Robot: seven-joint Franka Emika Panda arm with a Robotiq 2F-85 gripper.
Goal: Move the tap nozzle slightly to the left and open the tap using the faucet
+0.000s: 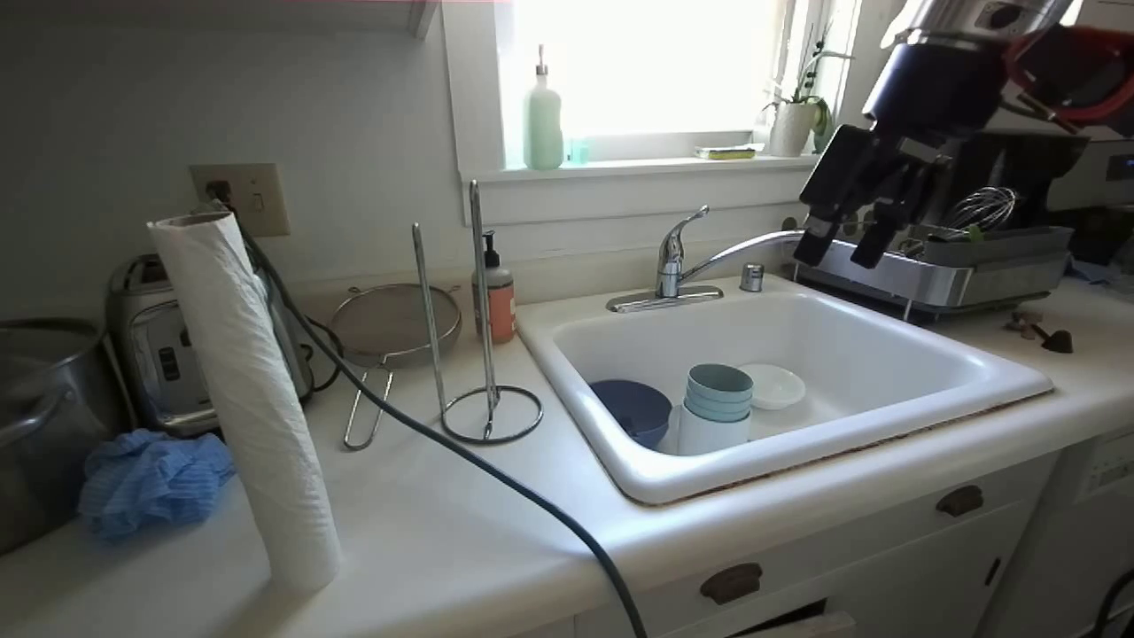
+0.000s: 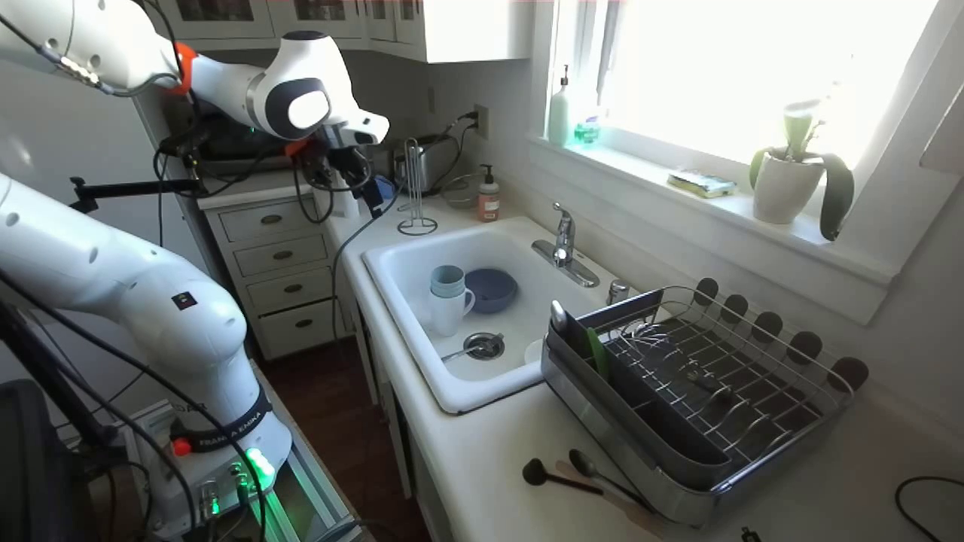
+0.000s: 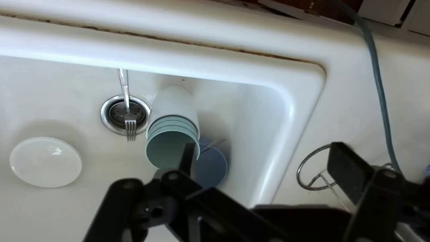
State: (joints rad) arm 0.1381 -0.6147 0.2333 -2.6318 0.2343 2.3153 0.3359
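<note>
The chrome tap [image 1: 664, 297] stands on the sink's back ledge; its base also shows in an exterior view [image 2: 576, 271]. The faucet, a short chrome lever [image 1: 678, 235], rises on top and shows in an exterior view [image 2: 563, 218]. The slim tap nozzle [image 1: 744, 250] extends sideways from the base; its tip is hidden behind a gripper finger there. It is foreshortened in an exterior view [image 2: 559, 254]. My gripper [image 1: 840, 252] is open and empty, raised above the sink's front side, well apart from the tap [image 2: 376, 211]. In the wrist view its fingers [image 3: 262, 151] are wide apart, and the tap is out of view.
The sink [image 1: 886, 425] holds stacked cups [image 1: 719, 390], a dark blue bowl [image 1: 631, 409] and a white dish [image 1: 772, 386]. A dish rack [image 2: 640, 421] stands beside it. A wire stand [image 1: 490, 434] and a soap bottle [image 1: 498, 306] are on the opposite side. A cable [image 1: 514, 483] crosses the counter.
</note>
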